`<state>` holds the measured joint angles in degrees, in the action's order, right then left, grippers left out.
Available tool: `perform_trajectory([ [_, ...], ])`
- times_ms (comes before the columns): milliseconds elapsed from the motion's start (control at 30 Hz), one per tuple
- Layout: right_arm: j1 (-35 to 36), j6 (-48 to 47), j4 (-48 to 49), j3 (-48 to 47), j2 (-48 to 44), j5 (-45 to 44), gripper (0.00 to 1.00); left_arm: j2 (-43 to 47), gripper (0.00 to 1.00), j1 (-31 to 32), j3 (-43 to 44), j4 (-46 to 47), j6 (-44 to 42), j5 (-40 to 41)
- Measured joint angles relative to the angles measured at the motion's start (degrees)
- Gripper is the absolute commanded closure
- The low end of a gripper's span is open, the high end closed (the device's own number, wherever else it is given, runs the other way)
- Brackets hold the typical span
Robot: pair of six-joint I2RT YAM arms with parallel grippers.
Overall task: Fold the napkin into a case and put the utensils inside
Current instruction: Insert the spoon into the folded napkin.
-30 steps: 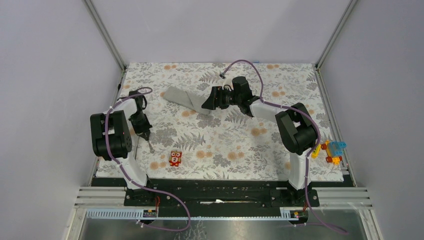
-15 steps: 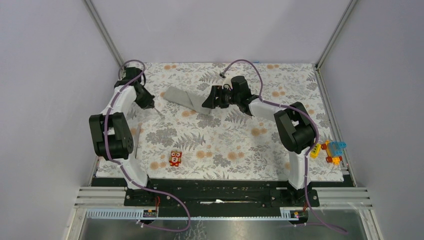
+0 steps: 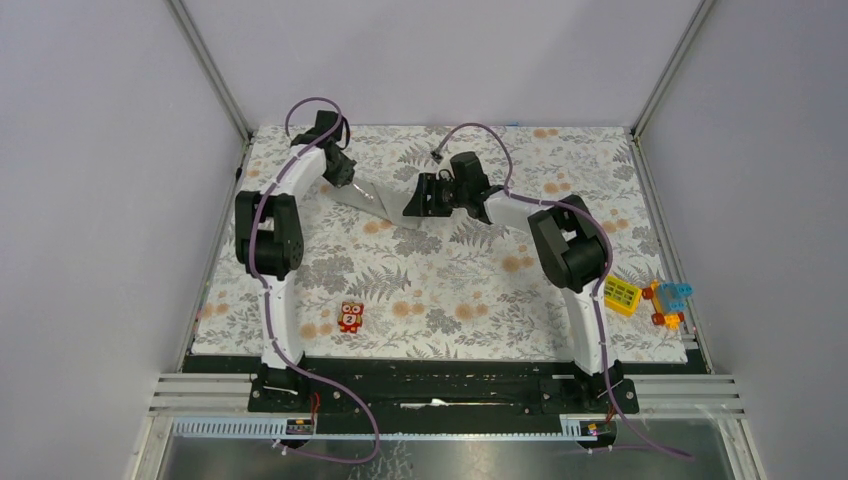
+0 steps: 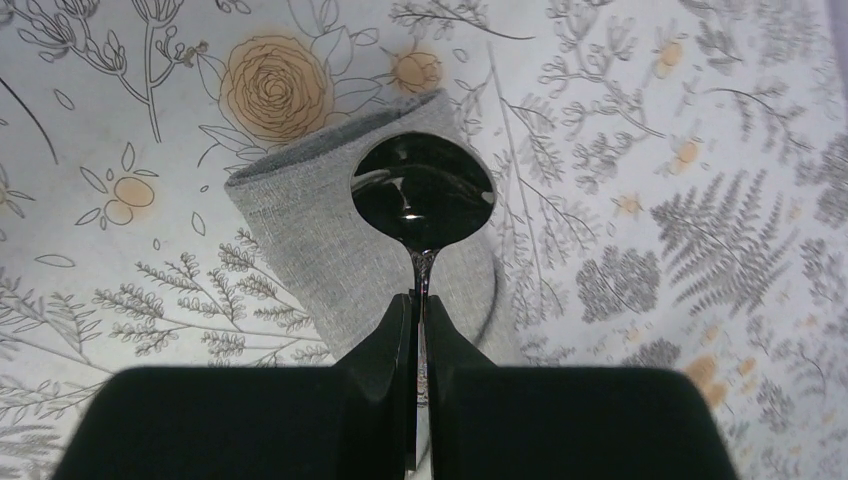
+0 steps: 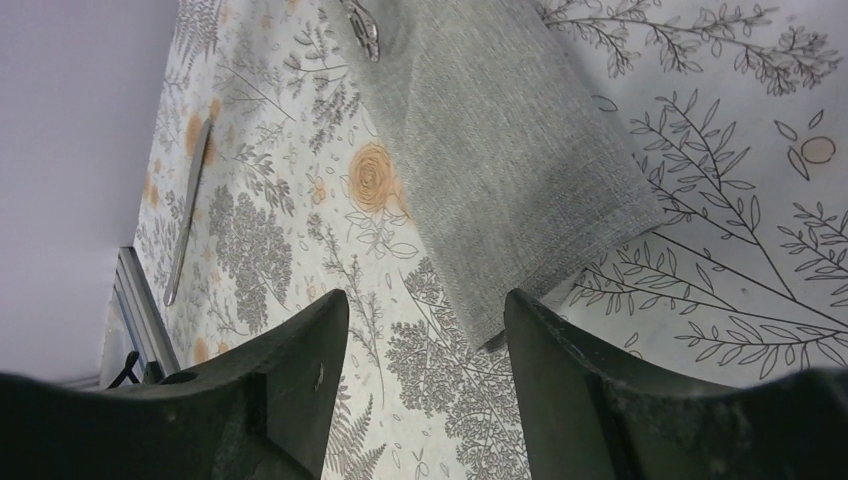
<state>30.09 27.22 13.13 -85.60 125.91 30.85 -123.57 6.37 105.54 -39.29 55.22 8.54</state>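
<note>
One utensil, the spoon (image 4: 422,190), is clamped at its neck between the closed fingers of the left gripper (image 3: 343,178). Its bowl sits over the 10 o'clock end of the case (image 3: 375,202). The case lies flat on the floral cover (image 3: 450,290), toward the table's 12 o'clock edge. At the case's 4 o'clock end the right gripper (image 3: 418,198) hovers, fingers (image 5: 300,370) apart and holding nothing. The straight utensil (image 5: 188,210) lies on the cover, well apart from the case.
</note>
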Motion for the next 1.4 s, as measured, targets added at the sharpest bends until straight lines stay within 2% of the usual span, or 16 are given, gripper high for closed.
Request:
perform_trajectory([
  [167,0.0,0.0,-2.1,-1.6,1.9,-0.5,0.36,-3.1,1.00,0.4,0.2,0.0,3.8,2.1],
  [333,0.2,0.0,-3.4,-4.7,4.1,-1.4,0.53,-3.3,1.00,0.5,0.2,0.6,6.2,2.7],
  [1100,0.7,-0.5,-8.0,-6.3,4.8,-5.0,0.55,-3.4,1.00,1.8,-1.0,3.2,12.3,-2.1],
  [1400,0.7,-0.7,-8.2,-7.1,5.5,-5.5,0.63,-3.4,1.00,3.7,-4.8,4.4,16.3,-6.3],
])
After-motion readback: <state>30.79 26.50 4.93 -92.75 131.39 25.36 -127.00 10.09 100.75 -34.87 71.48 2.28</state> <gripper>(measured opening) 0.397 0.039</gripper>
